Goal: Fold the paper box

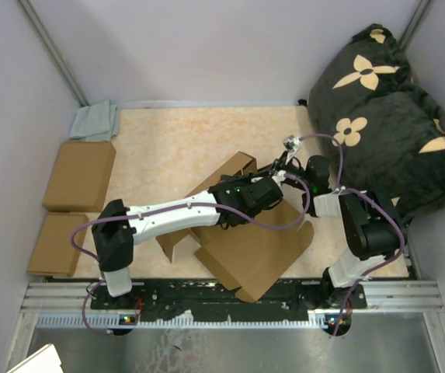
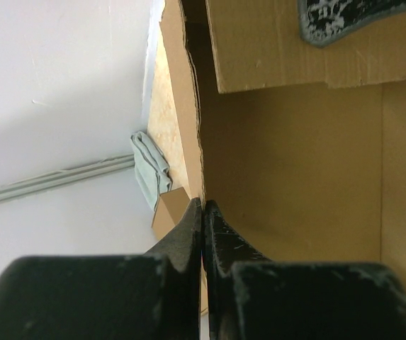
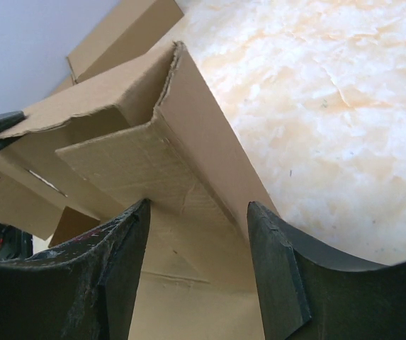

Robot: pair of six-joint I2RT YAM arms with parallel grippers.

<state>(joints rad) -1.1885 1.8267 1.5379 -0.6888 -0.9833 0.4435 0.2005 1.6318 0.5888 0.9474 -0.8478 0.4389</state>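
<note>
The box (image 1: 257,252) is plain brown corrugated cardboard, half folded, lying mid-table (image 1: 175,140) toward the near edge. One long wall stands raised at the back, its end flap bent inward. The wide front panel lies flat.

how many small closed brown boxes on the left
2. One closed box lies by the left wall, just nearer than the grey-green cloth; the second closed box lies nearer still, by the rail. Others may be hidden beneath them.
</note>
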